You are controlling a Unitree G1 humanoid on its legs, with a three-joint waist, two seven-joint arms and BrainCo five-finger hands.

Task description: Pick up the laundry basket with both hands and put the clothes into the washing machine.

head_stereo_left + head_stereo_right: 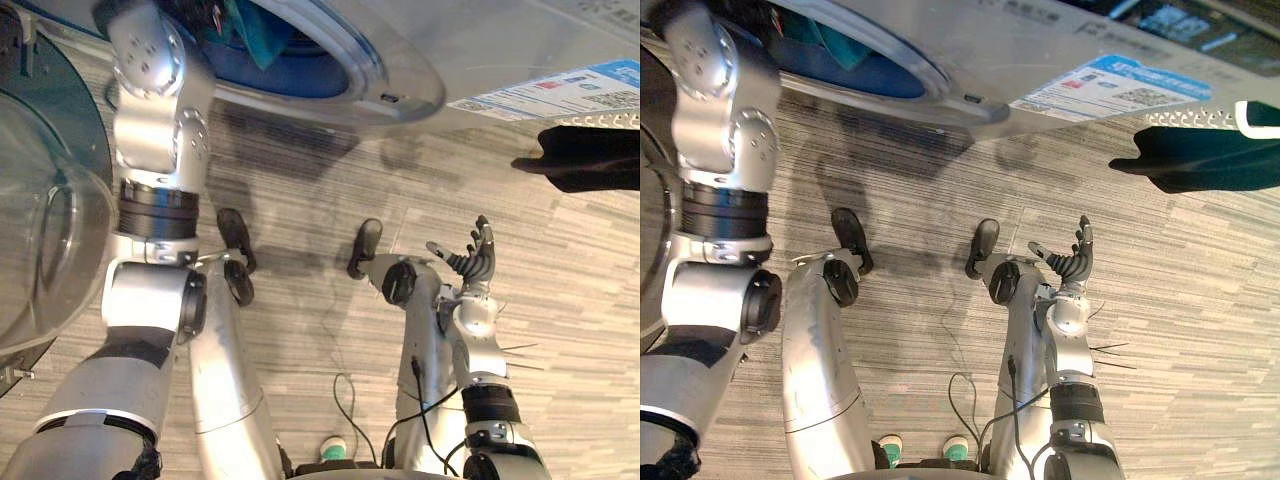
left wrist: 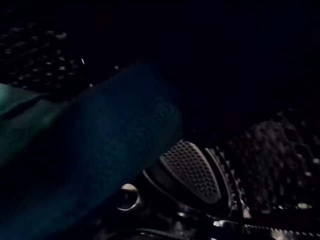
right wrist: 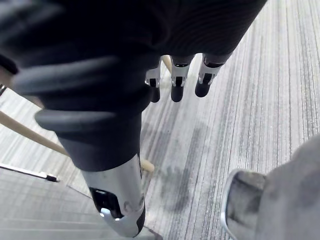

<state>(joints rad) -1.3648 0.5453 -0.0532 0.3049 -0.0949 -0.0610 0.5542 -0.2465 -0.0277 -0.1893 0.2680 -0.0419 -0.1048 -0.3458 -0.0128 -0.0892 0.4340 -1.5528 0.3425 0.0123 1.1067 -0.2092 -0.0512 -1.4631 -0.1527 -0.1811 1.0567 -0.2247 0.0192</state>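
Observation:
The washing machine (image 1: 400,95) stands at the far edge with its round opening facing me. A teal cloth (image 1: 262,35) lies inside the drum, and the left wrist view shows the same teal cloth (image 2: 75,150) close up beside a perforated drum paddle (image 2: 192,170). My left arm reaches up into the opening, so the left hand is hidden in the dark drum. Low on the right, my right hand (image 1: 475,260) hangs over the floor with straight fingers (image 3: 175,85) and holds nothing. A white perforated laundry basket (image 1: 1252,112) with a dark garment (image 1: 1200,155) over it sits at the right edge.
The machine's glass door (image 1: 50,230) is swung open at the left, close beside my left arm. Grey striped carpet (image 1: 560,300) covers the floor between the machine and the basket.

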